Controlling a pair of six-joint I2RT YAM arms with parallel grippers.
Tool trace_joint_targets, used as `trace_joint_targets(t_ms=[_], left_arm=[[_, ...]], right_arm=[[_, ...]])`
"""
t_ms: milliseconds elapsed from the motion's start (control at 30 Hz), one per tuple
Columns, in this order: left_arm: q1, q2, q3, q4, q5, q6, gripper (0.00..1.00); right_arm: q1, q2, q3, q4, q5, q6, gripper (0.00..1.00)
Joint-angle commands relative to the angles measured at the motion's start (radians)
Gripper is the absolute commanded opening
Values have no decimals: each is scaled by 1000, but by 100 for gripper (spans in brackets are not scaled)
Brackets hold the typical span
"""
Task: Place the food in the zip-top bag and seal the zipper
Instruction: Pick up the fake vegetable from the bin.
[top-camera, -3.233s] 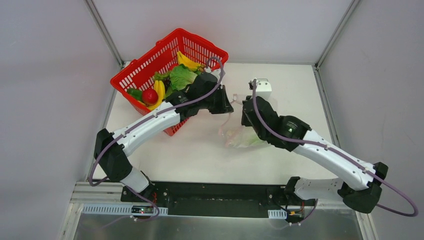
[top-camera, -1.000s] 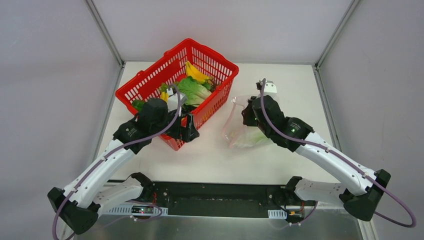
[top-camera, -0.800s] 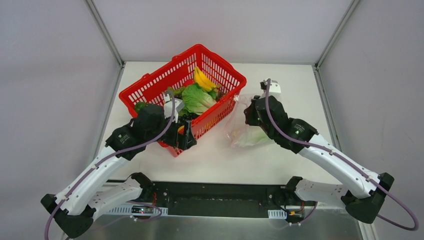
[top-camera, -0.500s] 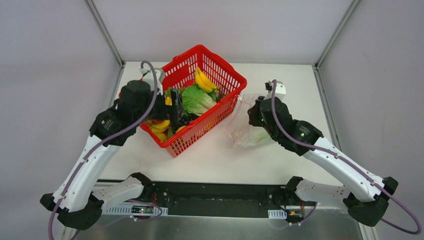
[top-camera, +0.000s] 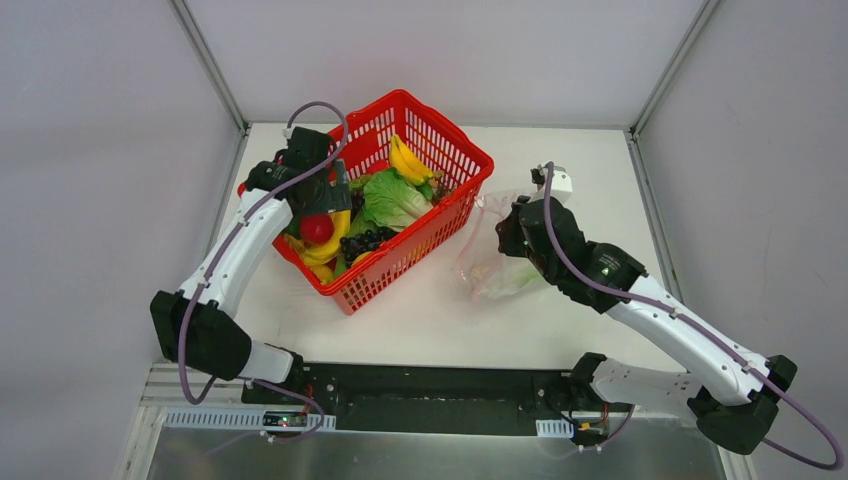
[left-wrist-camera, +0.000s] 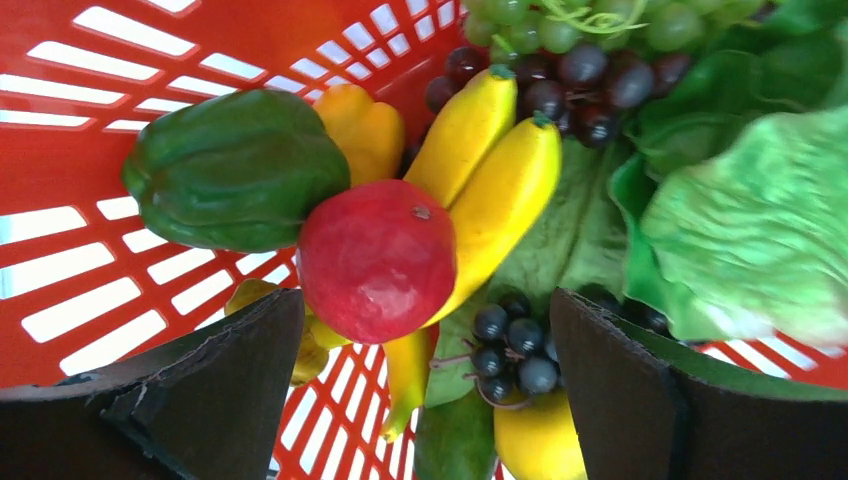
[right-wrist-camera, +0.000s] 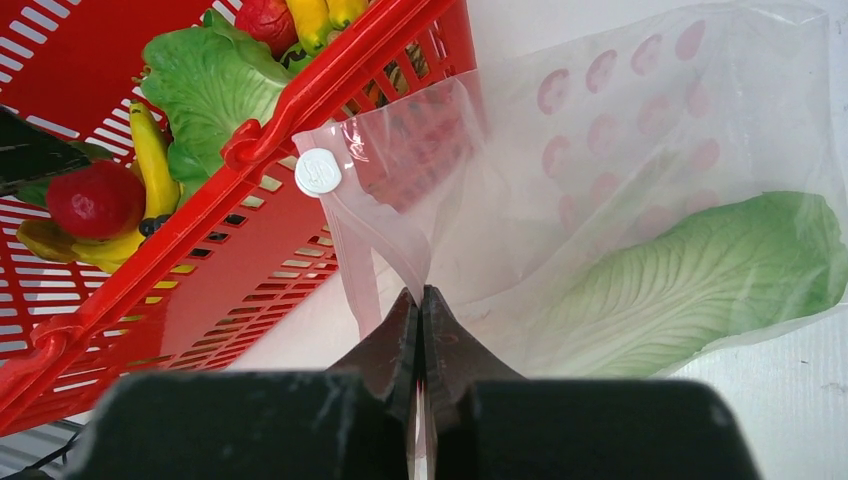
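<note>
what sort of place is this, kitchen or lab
Most likely a robot test cell, not a kitchen: a left arm and right arm bolted to a white table, plain panel walls, and plastic food in a red basket.

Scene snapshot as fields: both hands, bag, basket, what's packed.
left hand: open, holding nothing, over the fruit in the basket
right hand: shut on the edge of the bag, beside the basket
in bag: one cabbage
under left hand: apple, bananas, grapes
also in basket: pepper, lettuce
bag mouth: looks open, not sealed
</note>
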Motion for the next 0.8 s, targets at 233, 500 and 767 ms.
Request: trace_joint_targets(t_ms=[233, 500, 767], left_arm=[[39, 112, -18, -2, -186, -52, 91], [39, 179, -59, 11, -120, -72, 86], [39, 180, -83, -2, -77, -57, 78]], right_arm=[[1, -12, 18, -5, -21, 27, 0], [1, -11, 14, -2, -21, 30, 0], [1, -3, 15, 2, -35, 35, 0]])
